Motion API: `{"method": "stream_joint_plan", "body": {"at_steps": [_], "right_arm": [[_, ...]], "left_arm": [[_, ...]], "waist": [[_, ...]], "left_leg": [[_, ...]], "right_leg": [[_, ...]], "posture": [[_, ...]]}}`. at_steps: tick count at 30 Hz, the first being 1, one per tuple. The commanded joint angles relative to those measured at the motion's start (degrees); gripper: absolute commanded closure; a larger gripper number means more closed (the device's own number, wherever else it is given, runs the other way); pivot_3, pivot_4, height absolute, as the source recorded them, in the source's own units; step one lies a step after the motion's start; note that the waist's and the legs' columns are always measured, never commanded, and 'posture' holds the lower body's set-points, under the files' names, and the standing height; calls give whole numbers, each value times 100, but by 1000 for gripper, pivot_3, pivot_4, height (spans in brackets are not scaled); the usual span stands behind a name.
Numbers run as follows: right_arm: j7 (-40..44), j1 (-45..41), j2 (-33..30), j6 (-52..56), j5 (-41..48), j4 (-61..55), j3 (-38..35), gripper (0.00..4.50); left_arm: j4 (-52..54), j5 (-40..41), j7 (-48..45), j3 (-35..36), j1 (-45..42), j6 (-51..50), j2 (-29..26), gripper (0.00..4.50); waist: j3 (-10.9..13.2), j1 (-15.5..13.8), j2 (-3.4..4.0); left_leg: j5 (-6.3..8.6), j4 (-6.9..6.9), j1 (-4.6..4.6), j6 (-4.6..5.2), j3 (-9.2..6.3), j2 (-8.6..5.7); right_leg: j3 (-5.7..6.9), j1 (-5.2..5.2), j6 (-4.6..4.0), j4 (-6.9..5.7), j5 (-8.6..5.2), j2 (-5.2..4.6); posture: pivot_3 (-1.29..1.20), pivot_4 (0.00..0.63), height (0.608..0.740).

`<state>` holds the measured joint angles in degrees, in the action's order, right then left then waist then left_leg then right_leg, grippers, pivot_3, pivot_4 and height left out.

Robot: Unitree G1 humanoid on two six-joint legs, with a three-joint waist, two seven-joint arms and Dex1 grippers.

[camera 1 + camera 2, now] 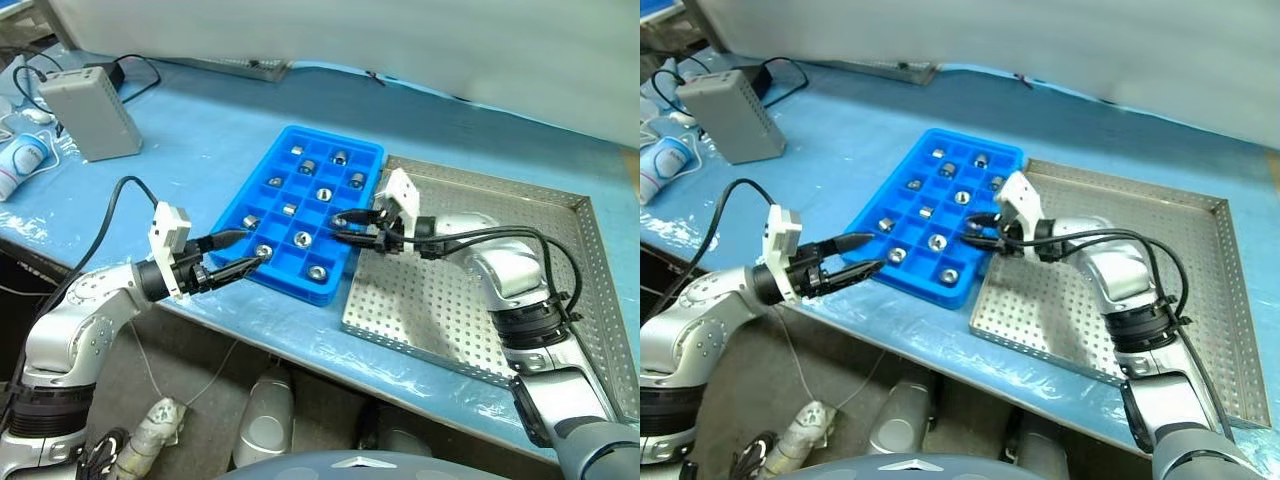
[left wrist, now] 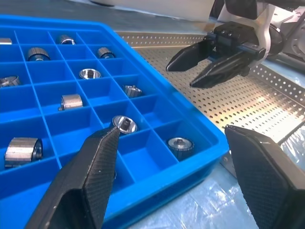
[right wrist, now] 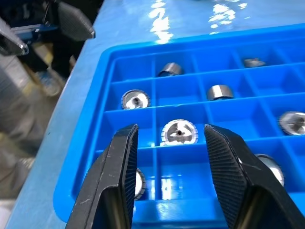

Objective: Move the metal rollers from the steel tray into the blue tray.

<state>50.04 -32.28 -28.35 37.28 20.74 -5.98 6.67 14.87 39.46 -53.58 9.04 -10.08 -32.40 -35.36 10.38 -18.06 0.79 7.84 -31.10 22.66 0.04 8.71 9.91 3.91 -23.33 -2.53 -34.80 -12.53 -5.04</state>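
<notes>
1. We find the small shiny silver metal rollers [image 1: 302,238] lying singly in compartments of the bright blue gridded plastic tray [image 1: 368,153].
2. The large perforated silver steel tray [image 1: 560,200] adjoins its right edge on the blue-covered surface [image 1: 200,120].
3. Right gripper [image 1: 340,226]: jaws spread, empty, over the blue tray's right edge.
4. Left gripper [image 1: 243,251]: jaws spread, empty, at its near left corner.
</notes>
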Motion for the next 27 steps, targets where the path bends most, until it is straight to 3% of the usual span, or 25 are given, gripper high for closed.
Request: {"method": "stream_joint_plan", "body": {"at_steps": [1, 5, 12, 18, 27], "right_arm": [[-900, 138, 224, -77, 69, -348, -787, 2268], [-2256, 503, 610, -446, -458, -316, -1317, 2268], [-2887, 1121, 518, -539, -759, -733, -1520, 2268], [-3311, 1138, 548, -433, -781, -794, -1800, 2268], [-3439, 1319, 555, -333, -719, -1059, -1854, 2268]], "left_arm": [[-510, -329, -74, -312, -531, 397, 236, 757], [-1725, -737, -9, -678, -1628, 765, 865, 757], [-3304, -1258, -223, -1006, -2843, 1312, 1572, 757], [-3812, -1475, -321, -1070, -3068, 1580, 1875, 757], [-3717, -1522, -420, -1011, -2975, 1532, 1923, 757]], "waist": [[-1, 26, -1], [-5, 102, -6], [-7, 559, -10], [-7, 978, -11], [-7, 1071, -11]], "left_leg": [[-1, 0, -1, -1, 1, 0], [-11, -3, -5, -16, 3, 0], [-22, -11, 27, -32, 0, -10], [-21, -9, 38, -30, -1, -9], [-6, -21, 38, 2, 0, -9]], "right_leg": [[-1, 0, 0, -1, 0, 0], [-1, 3, 2, -11, 1, 0], [-2, -8, -20, 2, 27, -2], [4, -19, -25, 4, 27, 1], [9, -12, -29, 3, 28, -3]], "posture": [[286, 150, 740], [210, 150, 740], [121, 150, 740], [84, 150, 740], [85, 150, 740]]}}
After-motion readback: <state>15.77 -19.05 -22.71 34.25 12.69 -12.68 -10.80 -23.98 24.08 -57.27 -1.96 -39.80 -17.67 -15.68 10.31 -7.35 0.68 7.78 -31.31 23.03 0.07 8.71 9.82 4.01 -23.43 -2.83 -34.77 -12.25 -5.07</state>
